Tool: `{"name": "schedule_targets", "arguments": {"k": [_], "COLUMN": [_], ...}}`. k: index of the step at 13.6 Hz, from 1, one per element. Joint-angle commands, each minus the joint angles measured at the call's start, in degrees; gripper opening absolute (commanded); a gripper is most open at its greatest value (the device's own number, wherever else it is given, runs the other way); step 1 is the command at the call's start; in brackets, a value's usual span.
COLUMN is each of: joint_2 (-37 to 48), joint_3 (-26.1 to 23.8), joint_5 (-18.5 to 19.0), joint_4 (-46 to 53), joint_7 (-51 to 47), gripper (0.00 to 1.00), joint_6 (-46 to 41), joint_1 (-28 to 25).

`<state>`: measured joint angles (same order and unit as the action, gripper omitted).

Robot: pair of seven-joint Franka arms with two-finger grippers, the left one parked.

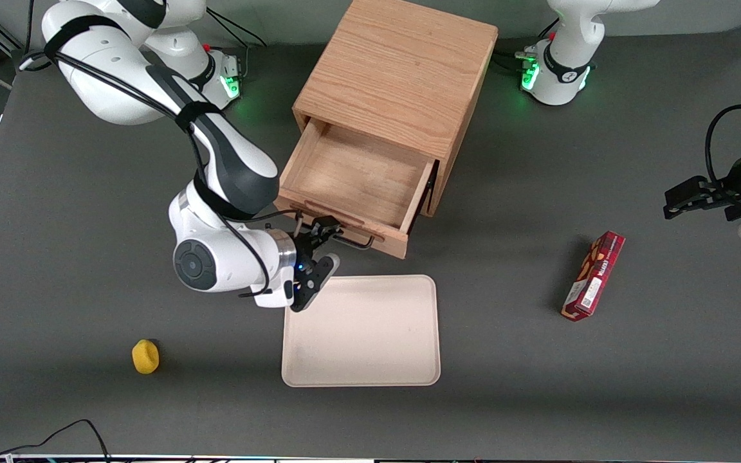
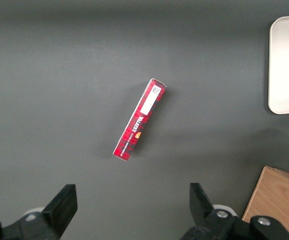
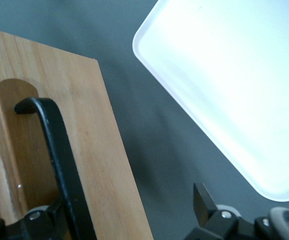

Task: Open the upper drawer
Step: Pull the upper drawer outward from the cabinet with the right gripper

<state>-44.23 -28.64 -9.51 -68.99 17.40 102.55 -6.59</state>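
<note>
One upper drawer point(image 1: 352, 181), pulled out, handle point(image 1: 356, 241) between open pincer point(image 1: 320, 247) fingers.

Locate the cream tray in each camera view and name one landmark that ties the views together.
Front view: the cream tray lies flat on the table, nearer the camera than the upper drawer, with the gripper at the drawer's handle just above its edge.
Left wrist view: only a strip of the tray shows, beside the red box.
Right wrist view: the tray fills much of the picture.
Shared landmark: the oak cabinet.
</note>
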Motion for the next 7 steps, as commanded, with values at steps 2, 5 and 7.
{"name": "schedule_targets", "arguments": {"k": [2,5,7], "joint_2": [-3.0,-4.3,-4.4], "joint_3": [0.9,1.8,3.1], "joint_5": [1.4,1.4,1.4], "joint_4": [5.7,8.3,9.7], "joint_7": [-0.7,-0.5,2.8], "gripper": [1.0,1.0,1.0], "joint_6": [-1.4,-1.5,-1.7], "joint_1": [-0.6,-0.5,-0.4]}}
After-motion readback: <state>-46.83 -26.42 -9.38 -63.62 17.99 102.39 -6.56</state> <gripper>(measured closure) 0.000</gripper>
